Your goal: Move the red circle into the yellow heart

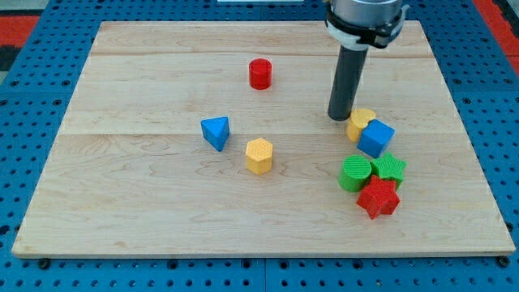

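The red circle (260, 74) is a short red cylinder standing alone on the upper middle of the wooden board (146, 186). The yellow heart (359, 122) lies right of centre, partly hidden behind a blue cube (375, 138). My tip (338, 118) rests on the board just left of the yellow heart, touching or nearly touching it. The tip is well to the right of the red circle and lower in the view.
A blue triangular block (216, 132) and a yellow hexagon (259, 156) lie near the centre. A green cylinder (355, 173), a green star-like block (389, 169) and a red star (379, 198) cluster below the blue cube. A blue pegboard (32, 122) surrounds the board.
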{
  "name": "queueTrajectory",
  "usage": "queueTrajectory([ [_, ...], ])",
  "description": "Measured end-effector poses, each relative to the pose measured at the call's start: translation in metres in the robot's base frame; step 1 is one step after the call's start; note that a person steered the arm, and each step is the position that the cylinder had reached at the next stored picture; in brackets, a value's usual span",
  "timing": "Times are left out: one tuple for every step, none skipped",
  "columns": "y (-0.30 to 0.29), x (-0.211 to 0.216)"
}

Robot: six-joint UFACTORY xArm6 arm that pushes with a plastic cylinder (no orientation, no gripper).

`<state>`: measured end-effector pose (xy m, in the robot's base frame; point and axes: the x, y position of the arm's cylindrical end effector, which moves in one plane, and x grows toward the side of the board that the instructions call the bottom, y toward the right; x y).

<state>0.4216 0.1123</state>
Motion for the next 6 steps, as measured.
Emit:
queueTrajectory([
  [-0.003, -0.027],
  [-0.005, -0.102],
  [-0.094, -0.133],
  [-0.149, -0.146],
  [-0.118, -0.087],
  [-0.091, -0.078],
])
